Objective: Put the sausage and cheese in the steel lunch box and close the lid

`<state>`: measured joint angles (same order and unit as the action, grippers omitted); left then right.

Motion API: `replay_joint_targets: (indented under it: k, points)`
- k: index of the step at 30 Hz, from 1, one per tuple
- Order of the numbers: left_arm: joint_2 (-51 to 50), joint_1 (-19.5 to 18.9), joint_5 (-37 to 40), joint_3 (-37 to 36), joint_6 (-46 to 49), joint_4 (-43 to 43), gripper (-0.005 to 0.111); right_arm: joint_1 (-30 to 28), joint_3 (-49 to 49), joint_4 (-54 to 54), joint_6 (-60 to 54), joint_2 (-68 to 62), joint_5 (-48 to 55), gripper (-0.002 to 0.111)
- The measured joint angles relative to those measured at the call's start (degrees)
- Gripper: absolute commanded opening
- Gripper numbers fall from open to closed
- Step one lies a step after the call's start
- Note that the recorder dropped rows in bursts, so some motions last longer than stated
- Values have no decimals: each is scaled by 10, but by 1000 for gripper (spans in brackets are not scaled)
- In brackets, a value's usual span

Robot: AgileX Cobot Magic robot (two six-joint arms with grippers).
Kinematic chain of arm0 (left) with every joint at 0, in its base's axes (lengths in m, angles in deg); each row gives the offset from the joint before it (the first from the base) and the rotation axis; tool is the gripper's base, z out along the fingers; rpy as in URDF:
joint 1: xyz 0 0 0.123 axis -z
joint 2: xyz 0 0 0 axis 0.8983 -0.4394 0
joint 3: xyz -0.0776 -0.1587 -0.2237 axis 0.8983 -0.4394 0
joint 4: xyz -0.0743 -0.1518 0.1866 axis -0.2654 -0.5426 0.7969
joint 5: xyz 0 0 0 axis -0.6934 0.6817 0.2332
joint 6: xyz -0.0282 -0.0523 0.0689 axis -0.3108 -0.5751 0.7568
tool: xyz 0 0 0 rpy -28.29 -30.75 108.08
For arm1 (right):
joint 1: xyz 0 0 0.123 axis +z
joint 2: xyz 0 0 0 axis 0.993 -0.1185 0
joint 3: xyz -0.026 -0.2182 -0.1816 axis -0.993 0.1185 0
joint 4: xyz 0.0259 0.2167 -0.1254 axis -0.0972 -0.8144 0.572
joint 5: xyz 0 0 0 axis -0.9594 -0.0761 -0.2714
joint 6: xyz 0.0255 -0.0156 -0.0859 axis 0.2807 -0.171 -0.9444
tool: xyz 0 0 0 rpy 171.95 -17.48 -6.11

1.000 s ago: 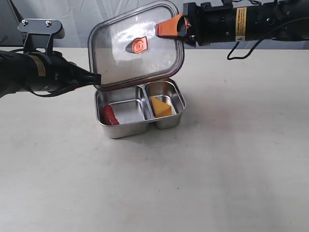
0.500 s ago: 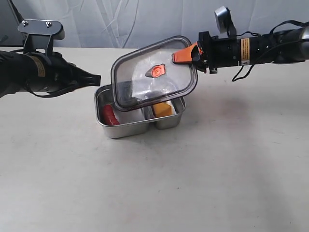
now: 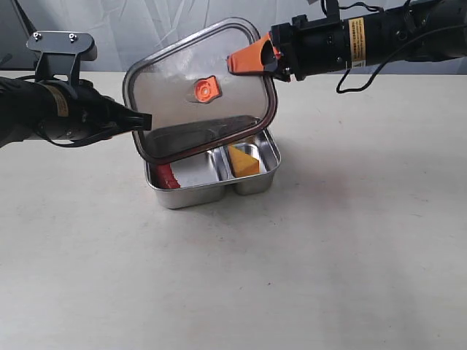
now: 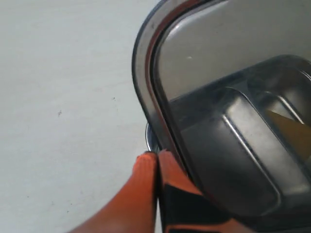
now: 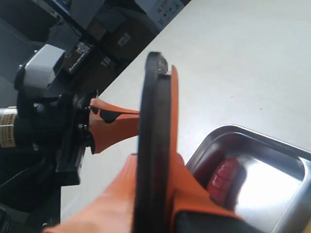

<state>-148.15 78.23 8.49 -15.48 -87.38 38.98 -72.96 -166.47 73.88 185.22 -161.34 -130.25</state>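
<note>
The right gripper (image 3: 249,58) is clamped on one corner of the lid (image 3: 182,109), and its orange fingers (image 5: 194,194) pinch the dark rim from both sides. The lid hangs in the air, steeply tilted. Its high corner is in the grip and its low edge dips over the larger compartment of the steel lunch box (image 3: 219,195); whether that edge touches the box cannot be told. The orange valve tab (image 3: 204,89) shows at the lid's middle. The left gripper (image 3: 146,120) has its jaws pressed together with nothing between them. Its tips lie just beside the lid's side rim on the left of the exterior view, and contact there cannot be told. The box stands on the pale table (image 3: 328,255). The sausage (image 3: 166,176) lies in the larger compartment against its outer wall, partly hidden behind the lid. The cheese (image 3: 243,161) sits in the smaller compartment, clear of the lid's low edge
</note>
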Motion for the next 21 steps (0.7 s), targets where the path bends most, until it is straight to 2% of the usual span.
replay_joint_targets:
  k: [9, 17, 21]
  points:
    - [0, 0, 0, 0, 0, 0, 0, 39, 104, -41, -69, 57, 39, -1]
    - [0, 0, 5, 0, 0, 0, 0, 61, 120, -58, -77, 61, 31, -1]
    - [0, 0, 7, 0, 0, 0, 0, 72, 153, -126, -100, 62, 31, -1]
